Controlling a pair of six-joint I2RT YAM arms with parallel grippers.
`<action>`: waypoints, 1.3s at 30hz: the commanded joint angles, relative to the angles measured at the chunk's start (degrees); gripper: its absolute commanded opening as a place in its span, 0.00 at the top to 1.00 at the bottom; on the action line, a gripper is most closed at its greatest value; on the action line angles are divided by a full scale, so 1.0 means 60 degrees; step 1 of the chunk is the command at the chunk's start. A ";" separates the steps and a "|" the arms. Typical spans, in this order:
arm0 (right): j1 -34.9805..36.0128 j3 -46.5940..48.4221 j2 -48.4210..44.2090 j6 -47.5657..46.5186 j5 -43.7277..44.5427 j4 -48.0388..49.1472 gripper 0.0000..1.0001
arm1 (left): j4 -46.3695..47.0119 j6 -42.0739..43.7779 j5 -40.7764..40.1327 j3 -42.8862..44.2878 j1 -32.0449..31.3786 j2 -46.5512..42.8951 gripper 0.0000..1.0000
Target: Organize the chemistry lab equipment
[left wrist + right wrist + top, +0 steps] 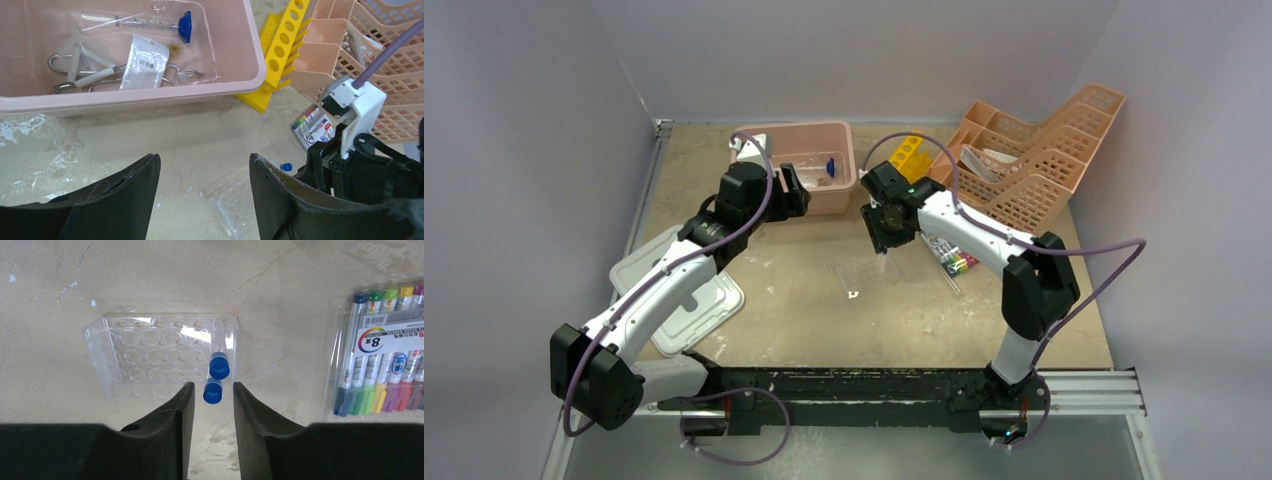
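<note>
A clear well plate lies flat on the table. Two tiny blue-capped tubes stand in its right column, the nearer one toward the back and the other just behind it. My right gripper is open. Its fingers flank the nearer tube's cap with a small gap on each side. My left gripper is open and empty, above bare table in front of the pink bin. The bin holds a clear plastic bag, silver tongs and a clear cylinder with a blue hexagonal base.
A yellow tube rack lies to the right of the bin. Peach mesh baskets stand at the back right. A pack of coloured markers lies right of the well plate. A white lid sits under the left arm.
</note>
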 commanded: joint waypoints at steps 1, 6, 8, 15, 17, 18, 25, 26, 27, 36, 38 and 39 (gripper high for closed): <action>0.0006 0.0169 -0.1223 0.0413 0.0382 -0.0123 0.51 | 0.0397 -0.0068 0.0094 0.0070 0.0003 -0.0336 0.35; -0.0144 -0.0016 -0.1905 0.0783 0.0773 0.0010 0.47 | 0.0380 -0.0051 0.0101 0.0110 0.0003 -0.0390 0.35; -0.0281 -0.0136 -0.2091 0.1065 0.1140 -0.0046 0.47 | 0.0380 -0.0031 0.0075 0.0125 -0.0001 -0.0430 0.36; -0.1501 -0.1196 -0.2327 0.1951 0.1691 -0.0341 0.48 | 0.0541 -0.0059 0.0002 0.0122 0.0003 -0.0555 0.36; -0.1798 -0.1775 -0.2307 0.1643 0.1540 0.0065 0.48 | 0.0630 -0.0077 0.0037 0.0143 0.0005 -0.0583 0.36; -0.1952 -0.1942 -0.2195 0.1504 0.1414 0.0185 0.48 | 0.0642 -0.0081 0.0034 0.0166 -0.0004 -0.0585 0.36; -0.2283 -0.2044 -0.0865 0.0564 0.1208 0.0718 0.49 | 0.0526 -0.0068 0.0077 0.0298 0.0003 -0.0714 0.35; -0.2303 -0.2011 -0.0654 0.0452 0.1127 0.0788 0.50 | 0.0482 -0.0043 0.0065 0.0300 0.0002 -0.0755 0.35; -0.2308 -0.2020 -0.0483 0.0350 0.1091 0.0872 0.51 | 0.0450 -0.0031 0.0032 0.0299 0.0003 -0.0789 0.35; -0.2560 -0.1463 0.0501 -0.1110 0.1054 0.1321 0.55 | 0.0398 -0.0082 -0.0057 0.0118 -0.0001 -0.1021 0.35; -0.2560 -0.1404 0.0614 -0.1235 0.0714 0.1302 0.57 | 0.0381 -0.0080 -0.0077 0.0122 0.0003 -0.1032 0.35; -0.2565 -0.1429 0.0637 -0.1269 0.0507 0.1354 0.57 | 0.0387 -0.0094 -0.0108 0.0112 0.0003 -0.1059 0.36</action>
